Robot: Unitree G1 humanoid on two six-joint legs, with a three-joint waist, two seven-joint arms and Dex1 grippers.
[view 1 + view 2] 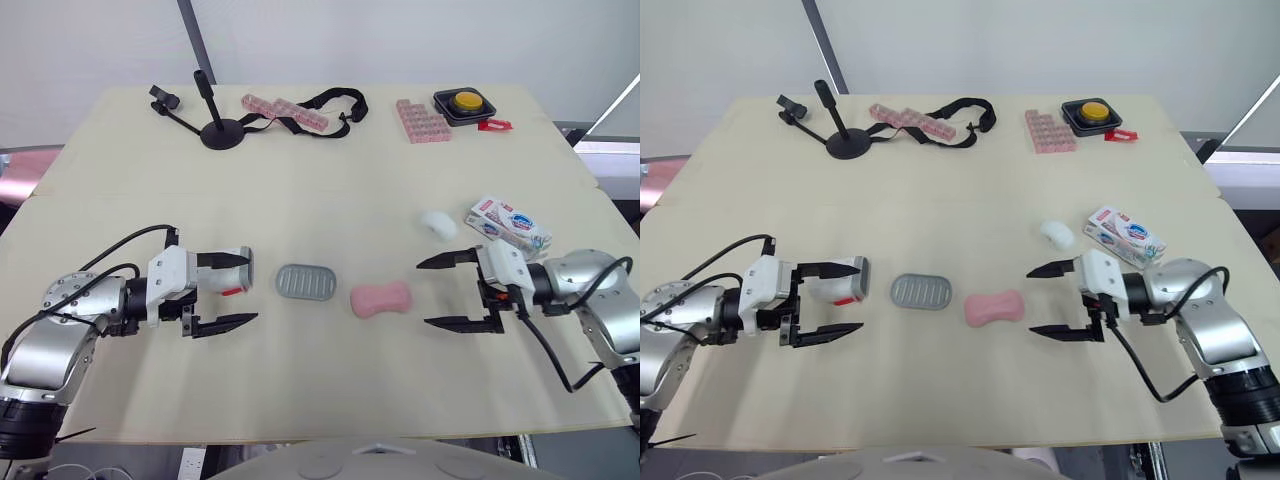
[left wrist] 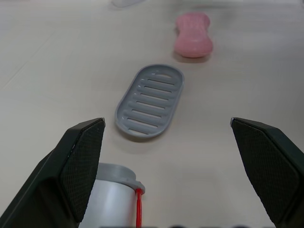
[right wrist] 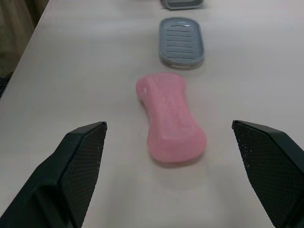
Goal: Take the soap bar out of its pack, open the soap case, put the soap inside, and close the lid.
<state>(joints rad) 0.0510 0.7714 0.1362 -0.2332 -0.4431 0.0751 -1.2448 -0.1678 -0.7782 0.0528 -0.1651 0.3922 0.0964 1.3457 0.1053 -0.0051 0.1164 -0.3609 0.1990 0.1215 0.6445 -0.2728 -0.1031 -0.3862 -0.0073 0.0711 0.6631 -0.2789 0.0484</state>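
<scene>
My left hand [image 1: 250,288] and right hand [image 1: 424,294] are both spread, empty. The pink soap [image 1: 381,298] lies bare on the surface, just right of the grey tray [image 1: 306,282]. I'd ease the right hand left, straddle the soap's waist, pinch gently

soap bar [image 1: 381,298]: pink | soap case [image 1: 306,282]: grey, ribbed | pack [image 1: 508,223]: white, blue, red

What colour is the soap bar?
The soap bar is pink, clearest in the right wrist view.
</scene>
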